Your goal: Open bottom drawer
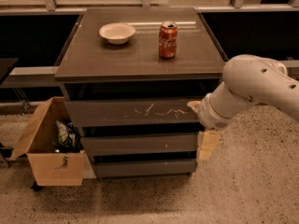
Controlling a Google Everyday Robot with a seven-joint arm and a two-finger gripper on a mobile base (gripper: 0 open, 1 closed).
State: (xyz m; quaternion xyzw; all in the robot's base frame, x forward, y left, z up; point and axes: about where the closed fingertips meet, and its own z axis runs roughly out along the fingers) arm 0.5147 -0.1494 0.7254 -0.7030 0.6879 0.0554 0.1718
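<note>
Progress nil so far: bottom drawer (142,168) looks fully shut, lowest front under the surface's (140,62) front edge. Gripper (208,144) hangs below the front right corner, beside the right end of the middle drawer (140,143) and just above the bottom one. No contact visible, and its grip state cannot be told. Left to do: engage the bottom front and pull it out.
</note>
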